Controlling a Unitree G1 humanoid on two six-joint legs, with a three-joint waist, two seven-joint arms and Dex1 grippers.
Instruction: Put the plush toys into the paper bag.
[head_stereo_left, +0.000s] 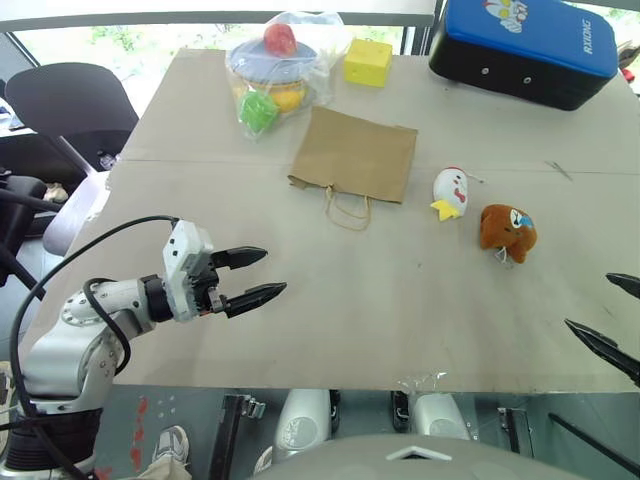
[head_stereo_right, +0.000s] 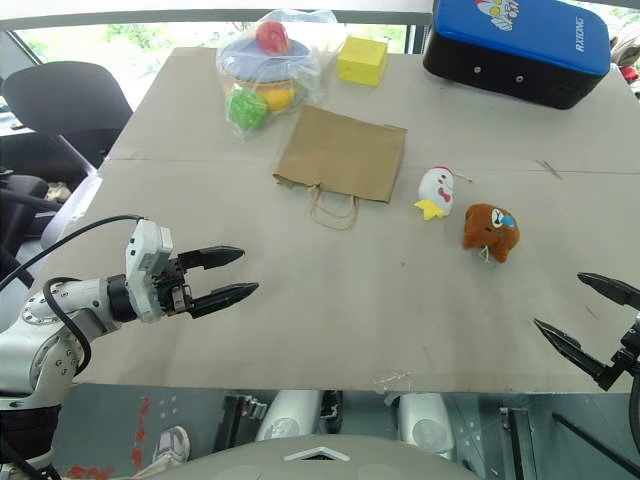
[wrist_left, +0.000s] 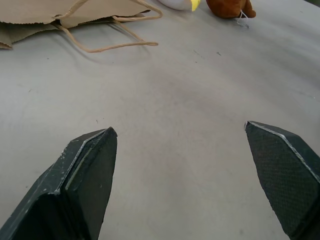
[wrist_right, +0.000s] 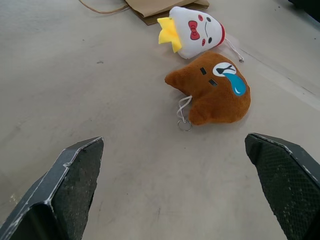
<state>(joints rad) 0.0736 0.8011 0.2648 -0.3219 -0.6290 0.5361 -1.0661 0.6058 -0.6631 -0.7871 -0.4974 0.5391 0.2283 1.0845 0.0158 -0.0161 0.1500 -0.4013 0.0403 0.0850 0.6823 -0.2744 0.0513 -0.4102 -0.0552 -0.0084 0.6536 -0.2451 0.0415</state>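
Left eye view: mid-table, the flat paper bag lies mouth toward the near edge; white chick and brown toy beside it toward the right edge. Left gripper and right gripper gape empty. Next: grasping a toy, probably.

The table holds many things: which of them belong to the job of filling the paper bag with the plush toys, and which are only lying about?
Belong to the job:
- white chick plush
- brown plush animal
- paper bag, lying flat

Only lying about:
- yellow foam cube
- plastic-wrapped colourful toys
- blue and black case
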